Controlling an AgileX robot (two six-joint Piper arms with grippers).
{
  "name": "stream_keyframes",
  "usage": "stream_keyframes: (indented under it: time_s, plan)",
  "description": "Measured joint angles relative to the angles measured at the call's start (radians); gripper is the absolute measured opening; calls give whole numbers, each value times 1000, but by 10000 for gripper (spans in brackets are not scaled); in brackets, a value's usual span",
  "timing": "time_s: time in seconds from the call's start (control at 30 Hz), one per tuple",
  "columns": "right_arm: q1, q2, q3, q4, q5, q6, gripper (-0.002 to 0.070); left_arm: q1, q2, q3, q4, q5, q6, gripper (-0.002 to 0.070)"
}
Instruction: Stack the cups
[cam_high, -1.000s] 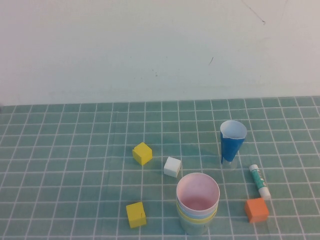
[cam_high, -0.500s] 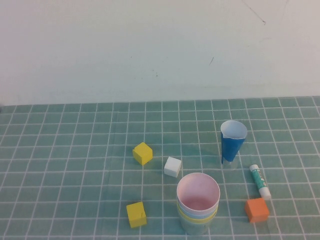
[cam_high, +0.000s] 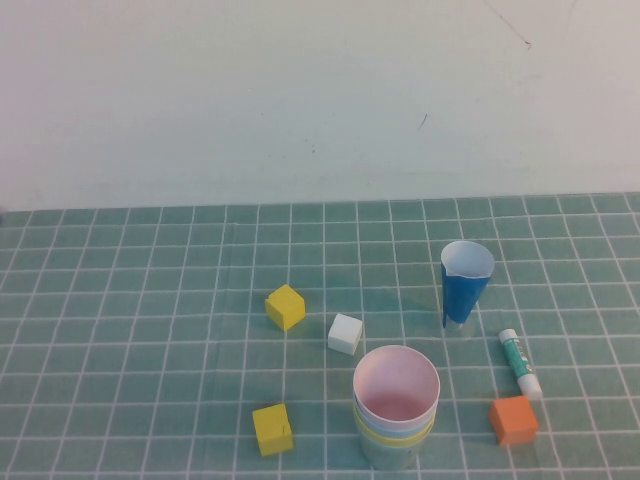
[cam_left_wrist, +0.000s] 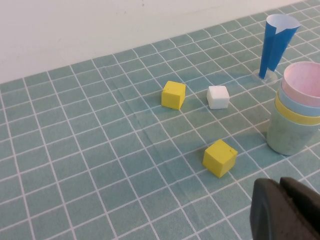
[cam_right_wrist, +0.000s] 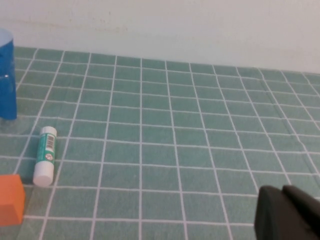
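While both clenched hands, left hand (cam_left_wrist: 287, 210) and right hand (cam_right_wrist: 290, 215), hang well above the mat, four cups (cam_high: 395, 412) stand nested beside two yellow cubes (cam_high: 272, 429).

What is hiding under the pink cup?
The pink cup sits nested on top of a stack: below it show the rims of a light blue cup and a yellow cup, then the pale green cup on the mat. Their insides are covered.
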Motion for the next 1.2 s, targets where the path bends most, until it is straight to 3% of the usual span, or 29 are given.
stream_keyframes:
  time_s: [0.6,0.73,0.97,1.07,1.2]
  plan:
    - [0,0,0,0,3,0,-1,17,0,18,37,-14,0,-1]
    - [0,0,0,0,3,0,-1,146,-2,97,75,-140,2,-1]
    - [0,0,0,0,3,5,-1,522,-49,270,-86,-452,32,-1]
    - [0,0,0,0,4,7,-1,627,-52,365,-116,-516,36,-2]
    - [0,0,0,0,4,7,-1,679,-52,468,-146,-532,36,-2]
